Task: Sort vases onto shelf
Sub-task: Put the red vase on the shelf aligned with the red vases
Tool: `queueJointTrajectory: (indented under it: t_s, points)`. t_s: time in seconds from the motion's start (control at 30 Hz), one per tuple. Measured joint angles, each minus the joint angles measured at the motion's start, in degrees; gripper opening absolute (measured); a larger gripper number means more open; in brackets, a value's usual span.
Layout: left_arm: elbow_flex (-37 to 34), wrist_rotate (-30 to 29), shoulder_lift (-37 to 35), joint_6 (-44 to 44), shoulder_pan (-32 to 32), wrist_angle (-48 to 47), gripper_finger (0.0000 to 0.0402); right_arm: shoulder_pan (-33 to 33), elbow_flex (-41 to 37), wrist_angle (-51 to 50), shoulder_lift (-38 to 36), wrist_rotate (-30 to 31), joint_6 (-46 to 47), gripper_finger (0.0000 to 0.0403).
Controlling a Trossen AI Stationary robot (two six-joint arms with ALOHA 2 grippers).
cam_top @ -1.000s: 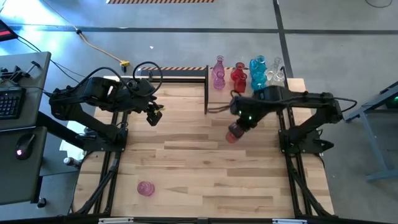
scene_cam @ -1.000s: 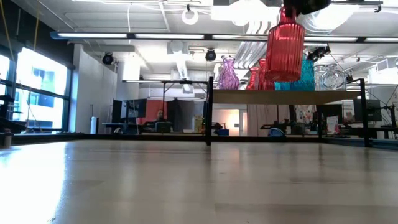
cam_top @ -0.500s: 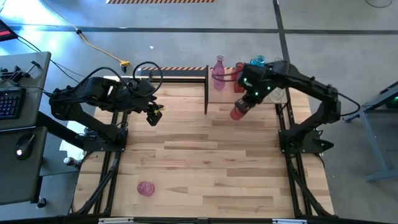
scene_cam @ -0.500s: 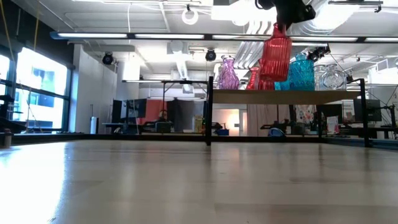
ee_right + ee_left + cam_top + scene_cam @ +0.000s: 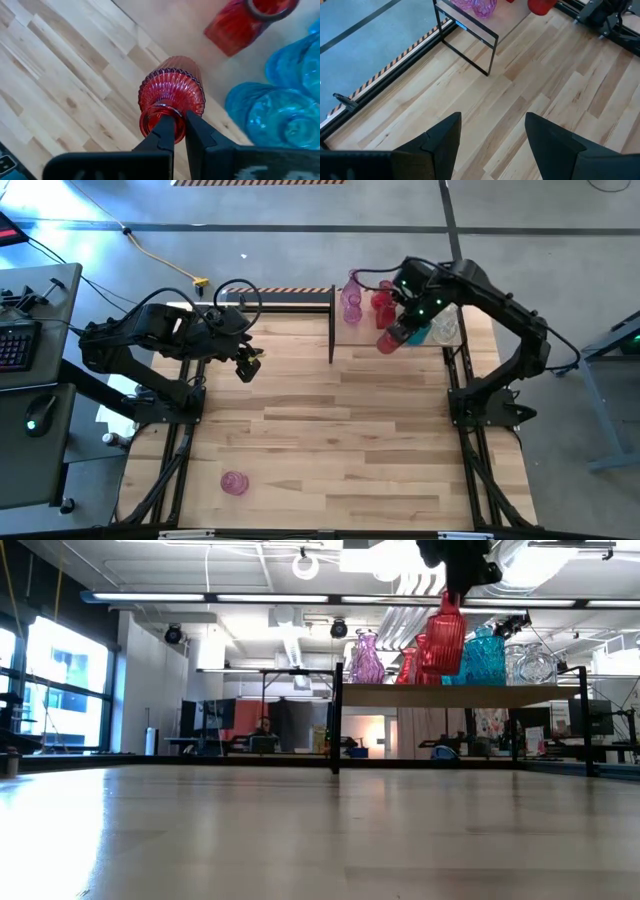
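My right gripper (image 5: 407, 326) is shut on a red ribbed vase (image 5: 391, 340) and holds it in the air at the shelf's near edge (image 5: 450, 693). The same vase (image 5: 172, 90) hangs under the fingers in the right wrist view. On the shelf stand a pink vase (image 5: 351, 298), a red one (image 5: 382, 302), blue ones (image 5: 272, 117) and a clear one (image 5: 447, 327). Another pink vase (image 5: 234, 482) rests on the tabletop near the front left. My left gripper (image 5: 492, 120) hovers open over the table's far left, holding nothing. My right gripper holds the red vase at the rim of its mouth (image 5: 151, 119), with one finger (image 5: 163, 135) over the mouth opening and the other beside the neck. The fingers come from above, pointing steeply down. The vase hangs below them, tilted, clear of table and shelf.
The shelf's black metal frame (image 5: 332, 325) stands upright at its left end on the table's far side. The arms' black bases and struts run along both table edges (image 5: 480, 405). Bare wooden planks (image 5: 330, 430) fill the middle.
My right gripper has swung toward the table's far edge and up to the shelf, rising a little, still shut on the red vase. The vase went with it, from over the middle planks to the shelf's near edge, hanging tilted throughout.
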Motion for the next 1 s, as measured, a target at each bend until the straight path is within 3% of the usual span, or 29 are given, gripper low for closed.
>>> queueJointTrajectory:
  t_s: [0.43,1.0]
  points:
    - [0.0,0.0,0.0,0.0,0.0,0.0,0.0211,-3.9,0.0,1.0,2.0,-0.2,-8.1,0.0]
    - [0.0,0.0,0.0,0.0,0.0,0.0,0.0211,-6.3,0.0,3.3,3.1,0.3,-9.3,0.0]
